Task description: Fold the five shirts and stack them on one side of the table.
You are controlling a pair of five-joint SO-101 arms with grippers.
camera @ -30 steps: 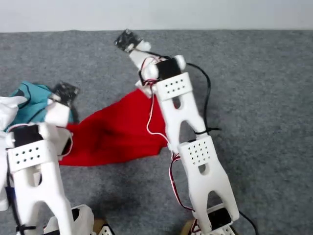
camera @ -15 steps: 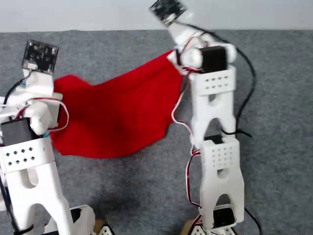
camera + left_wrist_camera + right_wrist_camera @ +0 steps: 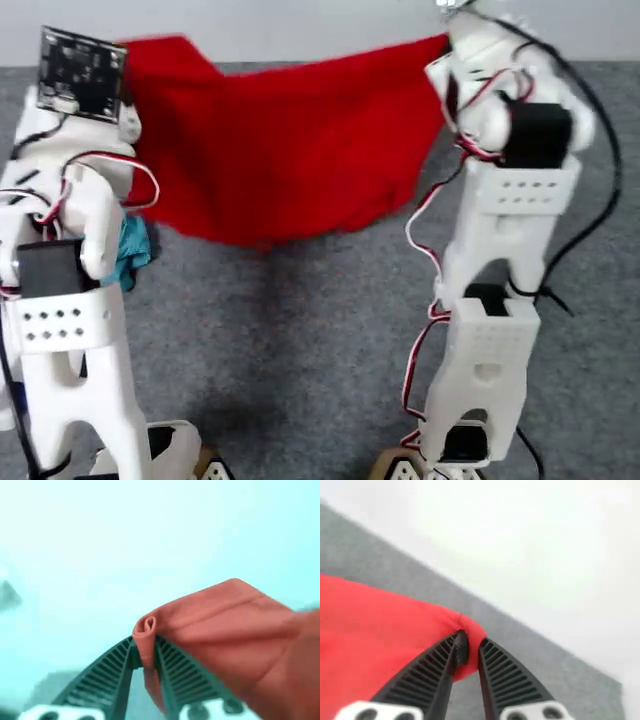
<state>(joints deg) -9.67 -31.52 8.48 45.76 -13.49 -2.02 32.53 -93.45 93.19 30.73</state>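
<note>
A red shirt (image 3: 290, 140) hangs stretched in the air between both arms, above the far half of the grey table (image 3: 300, 340). My left gripper (image 3: 146, 642) is shut on a rolled corner of the red shirt (image 3: 235, 625). The right gripper (image 3: 468, 647) is shut on the other corner of the red shirt (image 3: 375, 635). In the high view the left arm (image 3: 70, 200) stands raised at the left and the right arm (image 3: 510, 180) at the right. A teal shirt (image 3: 132, 250) peeks out behind the left arm.
The grey carpeted table surface (image 3: 380, 555) stretches under the lifted shirt, bounded by a pale wall (image 3: 300, 25) at the far edge. Both arm bases (image 3: 300, 460) sit at the near edge.
Both arms have risen and moved away toward the far edge, lifting the red shirt off the table and spreading it wide between them.
</note>
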